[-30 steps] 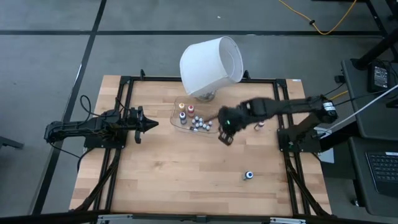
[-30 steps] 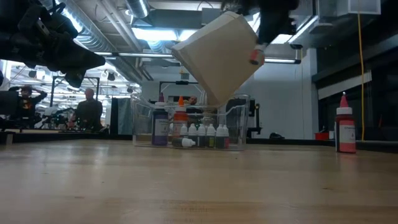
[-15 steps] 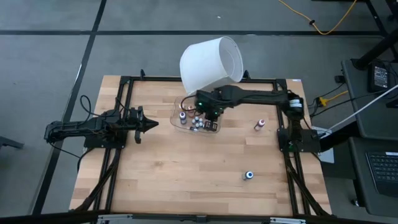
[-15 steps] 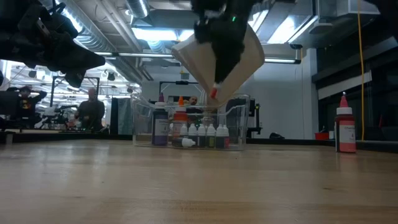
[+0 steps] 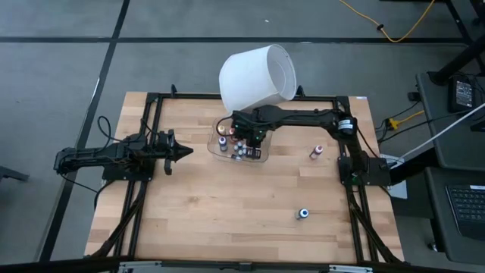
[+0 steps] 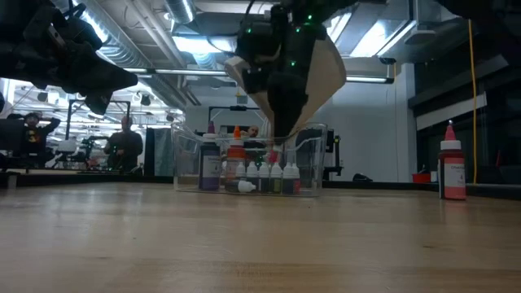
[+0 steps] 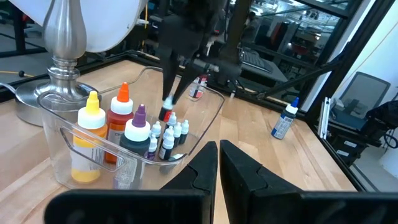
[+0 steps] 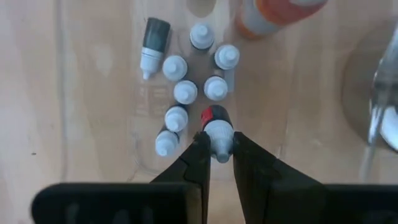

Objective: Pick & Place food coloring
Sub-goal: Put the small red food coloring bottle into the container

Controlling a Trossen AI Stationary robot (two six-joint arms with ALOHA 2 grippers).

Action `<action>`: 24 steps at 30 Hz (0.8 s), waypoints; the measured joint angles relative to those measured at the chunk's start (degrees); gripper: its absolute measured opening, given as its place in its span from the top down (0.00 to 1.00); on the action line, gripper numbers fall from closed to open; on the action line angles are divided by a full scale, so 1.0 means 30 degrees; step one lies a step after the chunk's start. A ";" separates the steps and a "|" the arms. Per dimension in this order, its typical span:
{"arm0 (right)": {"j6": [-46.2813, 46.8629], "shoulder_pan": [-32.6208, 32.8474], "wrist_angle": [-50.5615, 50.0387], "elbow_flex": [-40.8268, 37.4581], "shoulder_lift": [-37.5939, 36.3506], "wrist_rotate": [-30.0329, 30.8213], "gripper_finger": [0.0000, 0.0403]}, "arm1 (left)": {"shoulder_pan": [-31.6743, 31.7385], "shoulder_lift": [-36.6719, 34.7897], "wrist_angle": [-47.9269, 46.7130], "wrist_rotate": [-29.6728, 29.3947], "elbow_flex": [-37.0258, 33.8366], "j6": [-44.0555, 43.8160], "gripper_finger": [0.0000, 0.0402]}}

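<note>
One small bottle (image 8: pixel 217 132), red-banded, is pinched in my right gripper (image 8: pixel 217 148) over the clear tray (image 5: pixel 260 158). Only the right wrist view lets me count eight more inside it. High view: two bottles on the table; left gripper (image 5: pixel 188 151) shut, idle.

The high camera looks straight down on the whole bench (image 5: pixel 227 197) from far above. The low camera sits at bench-top height, facing level across toward the room. The left wrist camera looks forward from well short of the clear tray (image 7: pixel 81 158). The right wrist camera looks straight down, close above it. All four views share that tray, directly beneath the right pincer (image 8: pixel 217 152).
</note>
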 joint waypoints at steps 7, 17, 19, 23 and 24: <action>-0.0318 -0.0052 0.0112 0.0000 0.0937 -0.0063 0.85 | 0.0000 0.0000 0.0000 0.0004 0.0000 0.0004 0.96; -0.0381 -0.0109 0.0779 0.0000 0.1459 -0.0068 0.85 | 0.0000 0.0000 0.0000 0.0000 0.0000 0.0000 0.96; -0.0601 -0.0151 0.0757 0.0000 0.1453 -0.0315 0.85 | 0.0000 0.0000 0.0000 0.0000 0.0000 0.0000 0.96; -0.0704 -0.0184 0.0624 0.0000 0.1453 -0.0705 0.85 | 0.0000 0.0000 0.0000 0.0000 0.0000 0.0000 0.96; -0.0704 -0.0184 0.0638 0.0000 0.1453 -0.0698 0.85 | 0.0000 0.0000 0.0000 0.0000 0.0000 0.0000 0.96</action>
